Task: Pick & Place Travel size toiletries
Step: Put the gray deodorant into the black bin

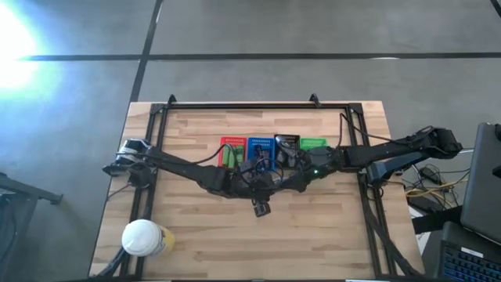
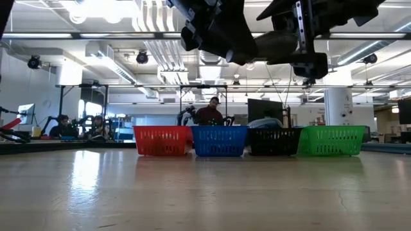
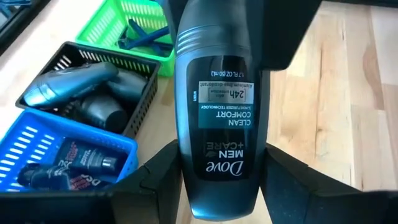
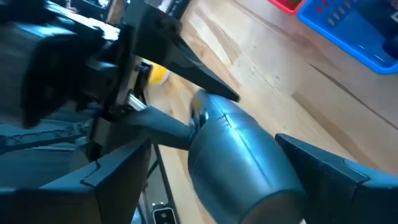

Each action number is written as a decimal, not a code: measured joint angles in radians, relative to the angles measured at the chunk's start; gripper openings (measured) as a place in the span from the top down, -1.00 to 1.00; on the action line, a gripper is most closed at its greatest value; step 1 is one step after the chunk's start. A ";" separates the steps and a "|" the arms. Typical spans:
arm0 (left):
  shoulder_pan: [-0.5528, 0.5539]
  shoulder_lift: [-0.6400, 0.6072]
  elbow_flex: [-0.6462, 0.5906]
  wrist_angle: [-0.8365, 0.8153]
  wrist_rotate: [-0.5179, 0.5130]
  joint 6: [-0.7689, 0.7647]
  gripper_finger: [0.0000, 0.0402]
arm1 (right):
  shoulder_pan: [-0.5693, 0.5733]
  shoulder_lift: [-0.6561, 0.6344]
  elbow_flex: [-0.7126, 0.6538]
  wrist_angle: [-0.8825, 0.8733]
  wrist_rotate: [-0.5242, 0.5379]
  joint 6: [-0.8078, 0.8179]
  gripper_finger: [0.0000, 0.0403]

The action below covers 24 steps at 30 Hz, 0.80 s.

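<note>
A grey Dove Men+Care bottle (image 3: 217,118) (image 4: 242,162) hangs in the air between both grippers, above the table's middle and just in front of the basket row. My left gripper (image 3: 221,158) (image 1: 249,182) is shut on its base half. My right gripper (image 4: 214,146) (image 1: 275,178) is open. Its fingers stand on either side of the cap end, and bare wood shows between one finger (image 4: 124,174) and the bottle. Other toiletries lie in the baskets: grey bottles (image 3: 93,93) in the black one, dark tubes (image 3: 74,165) in the blue one. My left gripper pinches the bottle's lower body (image 3: 217,186), beside the Dove lettering, between its two fingers (image 3: 165,177). The fingers lie along the bottle, and the ribbed cap end (image 3: 208,37) points away from the wrist. The bottle is lifted clear of the table.
Four slotted baskets stand in a row at the far middle: red (image 1: 232,147), blue (image 1: 261,147), black (image 1: 287,143) and green (image 1: 313,145). The green one holds blue razors (image 3: 146,37). A white-lidded yellowish jar (image 1: 143,237) stands near the left front corner. People sit in the room beyond the table.
</note>
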 joint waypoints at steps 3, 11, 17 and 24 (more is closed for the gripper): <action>0.003 0.000 -0.003 0.018 0.001 0.004 0.11 | 0.000 0.000 0.000 0.004 0.000 0.005 -0.59; 0.008 0.000 0.004 0.030 -0.026 0.016 0.11 | -0.003 0.000 -0.008 -0.002 0.001 0.032 -0.27; 0.008 0.000 0.001 0.038 -0.029 0.031 0.11 | -0.011 0.000 -0.009 0.007 0.023 0.035 0.03; 0.008 0.000 -0.004 0.008 -0.038 0.000 -0.36 | -0.038 0.000 -0.009 -0.017 0.038 0.018 0.03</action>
